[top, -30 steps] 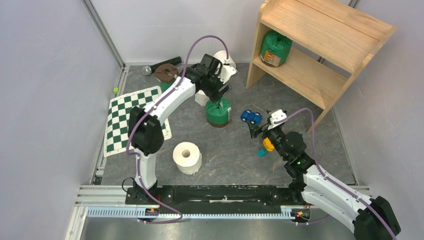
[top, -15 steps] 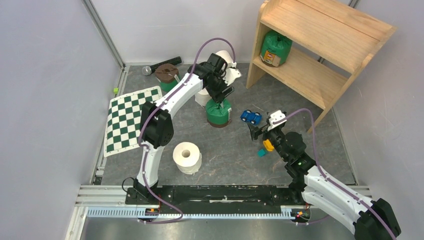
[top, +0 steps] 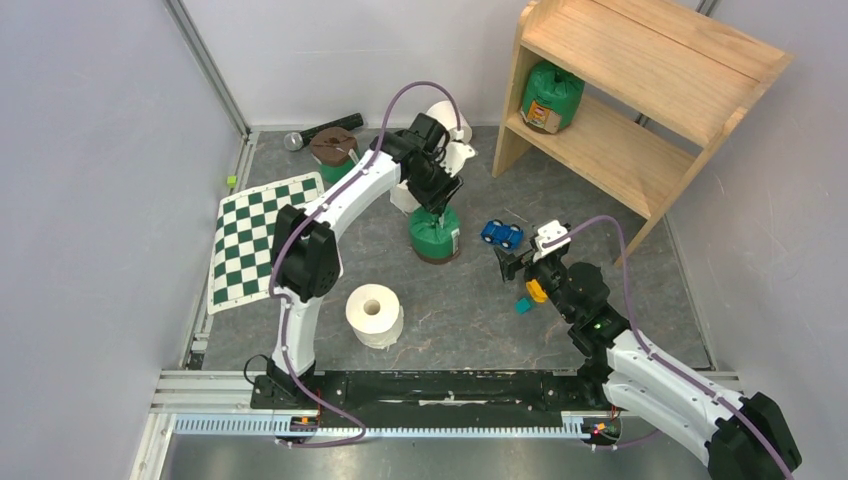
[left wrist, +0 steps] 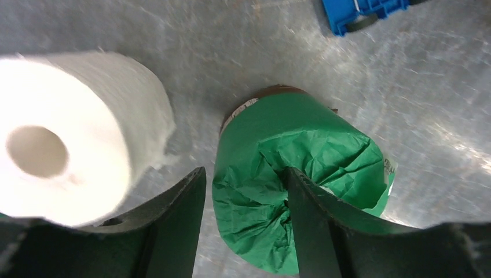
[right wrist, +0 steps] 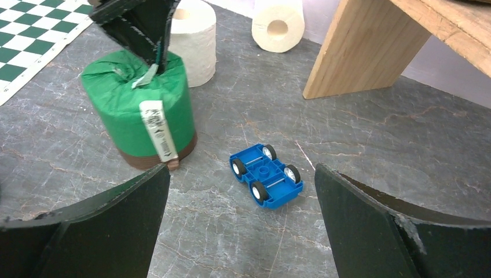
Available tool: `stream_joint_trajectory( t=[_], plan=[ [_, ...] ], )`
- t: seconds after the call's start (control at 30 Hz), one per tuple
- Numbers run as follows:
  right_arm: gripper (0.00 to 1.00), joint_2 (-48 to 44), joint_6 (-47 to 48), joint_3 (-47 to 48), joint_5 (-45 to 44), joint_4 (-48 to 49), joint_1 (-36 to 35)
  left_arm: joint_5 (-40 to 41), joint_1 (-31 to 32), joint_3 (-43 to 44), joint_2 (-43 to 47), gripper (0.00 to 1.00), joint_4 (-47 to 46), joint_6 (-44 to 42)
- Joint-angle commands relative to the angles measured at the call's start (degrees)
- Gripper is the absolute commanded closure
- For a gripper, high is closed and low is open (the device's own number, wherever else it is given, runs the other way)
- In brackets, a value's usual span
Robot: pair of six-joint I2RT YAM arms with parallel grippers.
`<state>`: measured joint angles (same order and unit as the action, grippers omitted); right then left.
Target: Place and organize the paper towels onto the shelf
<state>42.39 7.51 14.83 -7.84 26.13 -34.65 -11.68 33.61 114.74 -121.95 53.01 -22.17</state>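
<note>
Marbled grey tabletop [top: 450, 310]: left gripper [left wrist: 243, 174], jaws parted, straddles crinkled green-wrapped roll [left wrist: 324, 145]; right gripper [right wrist: 242, 169] gapes.

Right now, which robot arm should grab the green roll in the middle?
Left. The left gripper is right over the green roll, fingers astride its wrapped top. The right gripper sits open by the blue toy car.

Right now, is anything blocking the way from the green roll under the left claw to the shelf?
Only a blue toy car lies flat between the green roll and the shelf; lifted, the roll should clear it.
</note>
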Motion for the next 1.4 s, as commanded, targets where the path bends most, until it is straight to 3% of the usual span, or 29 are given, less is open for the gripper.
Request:
stream_joint_trajectory(
  t=[0.0, 0.23, 0.57, 0.7, 0.93, 1.17, 1.37],
  plan=[
    [0.02, 0.82, -0.36, 0.37, -0.57, 3.46, -0.15, -2.78, 0.06, -5.19, 6.51, 0.41, 2.81, 11.89],
    [0.02, 3.10, -0.40, 0.58, 3.05, 5.39, -0.14, 1.67, -0.63, -14.28, 13.72, 0.41, 0.85, 25.04],
    [0.02, 14.29, -1.71, 1.04, 15.80, 15.24, -2.46, 3.57, -1.21, -21.22, 20.36, 0.39, -2.56, 31.00],
    [0.02, 19.64, -3.06, 1.34, 16.92, 20.90, -5.25, 4.08, -2.50, -24.17, 22.97, 0.35, -4.20, 33.20],
    [0.02, 30.21, -3.86, 3.01, 14.05, 30.34, -10.17, 3.72, -4.77, -27.09, 32.03, 0.17, -7.62, 35.68],
    [0.02, 41.40, -5.02, 7.98, 11.50, 36.78, -11.49, 10.38, -7.44, -34.87, 44.86, 0.01, -9.78, 36.76],
    [0.02, 46.63, 4.20, 13.50, 0.18, 32.88, -10.15, 15.17, -9.07, -44.08, 56.02, 0.00, -10.55, 36.76]
  ],
)
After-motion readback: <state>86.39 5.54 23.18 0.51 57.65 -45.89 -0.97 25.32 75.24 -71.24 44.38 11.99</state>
